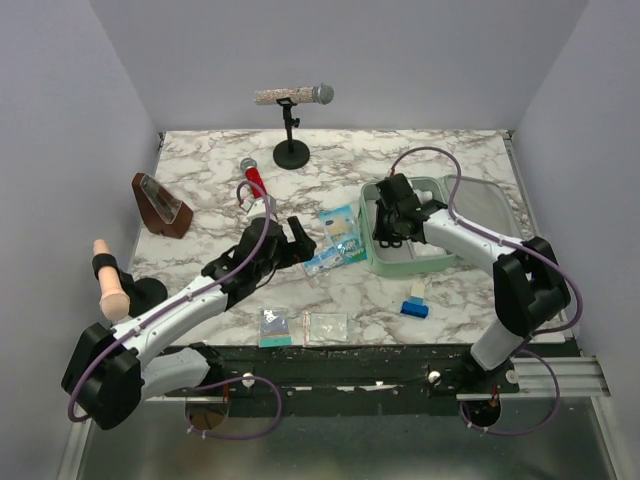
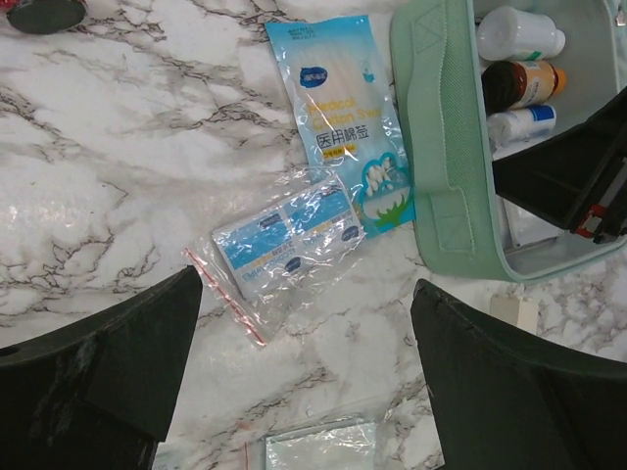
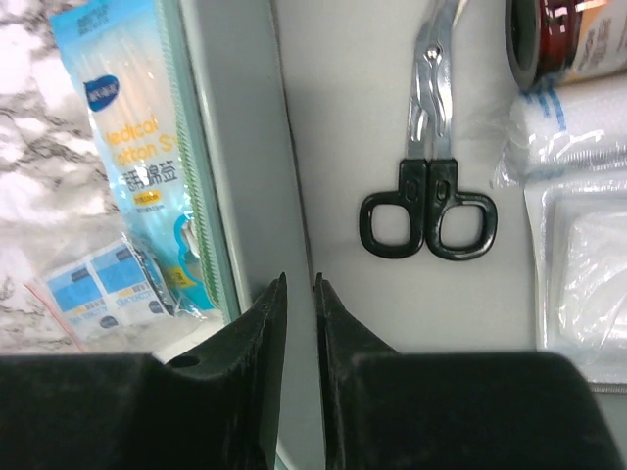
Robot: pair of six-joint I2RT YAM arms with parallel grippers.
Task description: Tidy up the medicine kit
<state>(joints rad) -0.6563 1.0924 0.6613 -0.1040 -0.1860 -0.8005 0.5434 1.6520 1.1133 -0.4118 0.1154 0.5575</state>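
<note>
On the white-and-grey marble tabletop (image 1: pixel 200 150), R of centre, the mint-green rounded-rectangular plastic medicine kit (image 1: pixel 430 263) is seen lying open, its lid swung out to the R. The right gripper (image 3: pixel 299 284) is held inside the kit, over its L wall. Its two black tips are drawn almost together w/ only a thin slit between, and nothing is clamped.

Beyond those tips, black-handled steel scissors (image 3: pixel 427 211) are laid flat on the kit floor. A brown round bottle (image 3: pixel 563 39), a wrapped white gauze roll (image 3: pixel 568 137) and a clear flat packet (image 3: pixel 583 284) are ranged along the R side.

The left gripper (image 2: pixel 309 292) is held above the table just L of the kit, jaws spread wide apart and empty. Below it a clear zip bag of blue-and-white pads (image 2: pixel 284 245) is seen, overlapping the lower corner of a light-blue cotton-swab packet (image 2: pixel 343 108) lying just beside the kit's outer wall.

A small blue-and-white box (image 1: pixel 415 302) is set near the kit's front. Two small flat packets (image 1: pixel 300 327) are placed side by side by the table's near edge.
</note>
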